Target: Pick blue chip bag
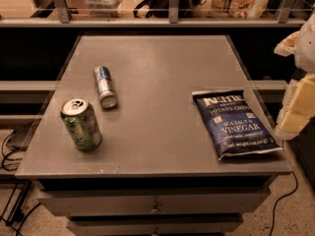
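Note:
The blue chip bag (235,123) lies flat on the right side of the grey table (157,68), near its right edge. It is dark navy foil with white "Kettle potato chips, sea salt & vinegar" lettering. My gripper (300,107) shows as pale cream shapes at the right edge of the camera view, just right of the bag and above the table's right edge. It holds nothing that I can see.
A green can (81,123) stands at the front left of the table. A small blue-and-silver slim can (105,86) lies on its side behind it. A drawer (155,205) is below the tabletop. Shelving runs along the back, and cables lie on the floor at left.

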Motion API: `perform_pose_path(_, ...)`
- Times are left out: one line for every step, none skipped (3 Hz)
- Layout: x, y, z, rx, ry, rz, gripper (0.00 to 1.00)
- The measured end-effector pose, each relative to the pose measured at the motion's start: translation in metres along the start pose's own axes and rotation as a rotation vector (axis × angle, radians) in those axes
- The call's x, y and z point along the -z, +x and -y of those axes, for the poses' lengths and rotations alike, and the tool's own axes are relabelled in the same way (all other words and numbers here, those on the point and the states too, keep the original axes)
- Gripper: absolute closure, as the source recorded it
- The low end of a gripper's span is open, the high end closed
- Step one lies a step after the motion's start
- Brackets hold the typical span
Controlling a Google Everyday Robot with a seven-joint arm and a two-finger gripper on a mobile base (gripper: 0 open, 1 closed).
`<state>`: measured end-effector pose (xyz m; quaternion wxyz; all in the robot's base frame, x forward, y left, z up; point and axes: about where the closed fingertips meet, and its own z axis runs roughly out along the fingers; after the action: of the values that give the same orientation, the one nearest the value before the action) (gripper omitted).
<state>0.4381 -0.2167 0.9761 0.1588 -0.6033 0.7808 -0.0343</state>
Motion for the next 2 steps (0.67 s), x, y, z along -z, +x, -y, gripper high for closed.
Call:
perform_pose_path(0.0, -0.001, 0.0, 0.0, 0.002, 0.003, 0.0)
perform_pose_path(-0.016, -0.008, 0.002, 0.004, -0.045, 0.048, 0.0)
